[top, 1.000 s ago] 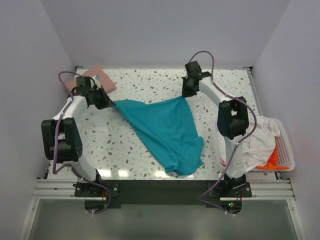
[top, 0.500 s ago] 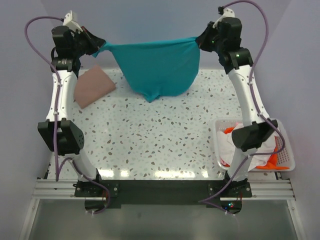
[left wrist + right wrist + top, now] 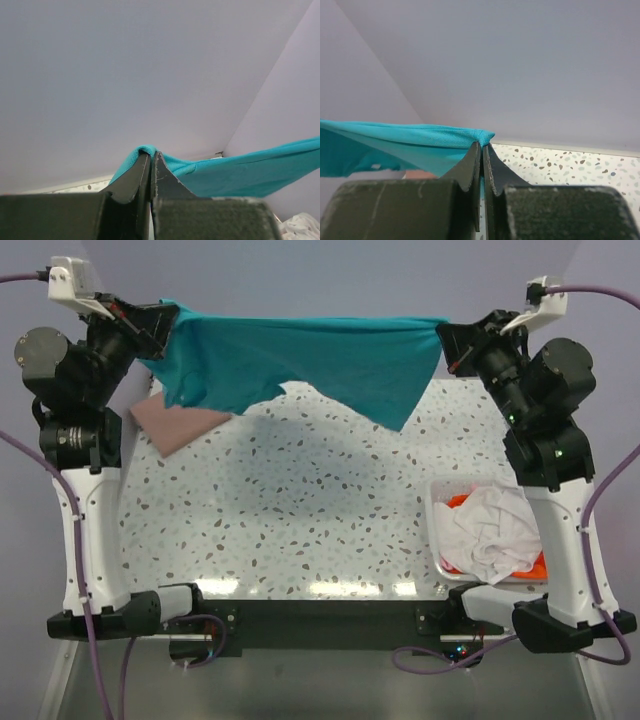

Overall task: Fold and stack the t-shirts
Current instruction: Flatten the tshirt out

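Teal t-shirt hangs in the air, stretched between your two arms, well above the table and toward the far wall.

- **Left gripper**: jaws pinched together on one top corner of the cloth. The wrist view shows teal fabric bunched right at the tips.
- **Dusty pink t-shirt**: lies folded on the far left of the table, below that arm and partly hidden by the hanging teal hem.
- **Lie of the teal shirt:** the long axis runs left to right and the top edge is taut and nearly level. The lower edge sags unevenly, deepest right of centre, with a second lobe at the left.
- **Right gripper**: likewise clamped, on the opposite top corner, with the cloth edge wedged between the fingertips.
- **Which arm is nearer:** neither. Each has one end, and the body of the shirt lies inboard of both and below them.

Judgement: the next move is probably laying it flat, so you would bring both grippers down together over the bare middle of the table with the top edge taut. Watch the left lobe, which could drag across the pink shirt.

Near right, the white slotted basket holds a crumpled white t-shirt on top of an orange t-shirt. Neither is folded yet.
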### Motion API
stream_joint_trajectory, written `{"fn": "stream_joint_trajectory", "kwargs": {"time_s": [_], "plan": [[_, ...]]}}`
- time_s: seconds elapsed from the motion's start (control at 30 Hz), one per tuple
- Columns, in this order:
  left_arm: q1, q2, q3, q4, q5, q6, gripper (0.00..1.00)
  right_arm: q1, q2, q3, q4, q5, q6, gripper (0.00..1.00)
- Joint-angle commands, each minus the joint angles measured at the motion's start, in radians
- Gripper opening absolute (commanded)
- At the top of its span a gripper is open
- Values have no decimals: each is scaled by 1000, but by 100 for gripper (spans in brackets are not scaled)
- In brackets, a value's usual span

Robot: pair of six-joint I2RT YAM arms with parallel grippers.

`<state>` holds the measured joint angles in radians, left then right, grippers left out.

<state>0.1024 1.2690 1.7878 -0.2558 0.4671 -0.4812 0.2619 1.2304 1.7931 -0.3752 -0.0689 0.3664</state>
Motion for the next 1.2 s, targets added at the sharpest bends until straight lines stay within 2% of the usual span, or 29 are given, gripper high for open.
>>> {"fn": "stream_joint_trajectory", "kwargs": {"time_s": [0.0, 0.23, 0.37, 0.63, 0.8, 0.93, 1.03, 1.17], "plan": [[5, -2, -31, -31, -1, 61, 0, -3, -19, -38, 4, 50, 0, 0], [3, 64, -134, 42, 114, 26, 0, -3, 30, -70, 12, 66, 12, 0], [3, 133, -133, 58, 156, 50, 0, -3, 105, -61, 27, 64, 3, 0], [3, 263, 48, -14, 173, 99, 0, -3, 238, 15, 15, 52, -24, 0], [2, 244, 107, -34, 166, 111, 0, -1, 215, 12, 36, 3, 20, 0], [2, 173, 99, -65, 145, 122, 0, 2, 135, -17, 39, -23, 60, 0], [2, 112, 102, -114, 137, 147, 0, 11, 77, -9, 12, -77, 85, 0], [2, 15, 119, -229, 81, 207, 0, 84, -6, -3, -24, -68, 121, 0]]}}
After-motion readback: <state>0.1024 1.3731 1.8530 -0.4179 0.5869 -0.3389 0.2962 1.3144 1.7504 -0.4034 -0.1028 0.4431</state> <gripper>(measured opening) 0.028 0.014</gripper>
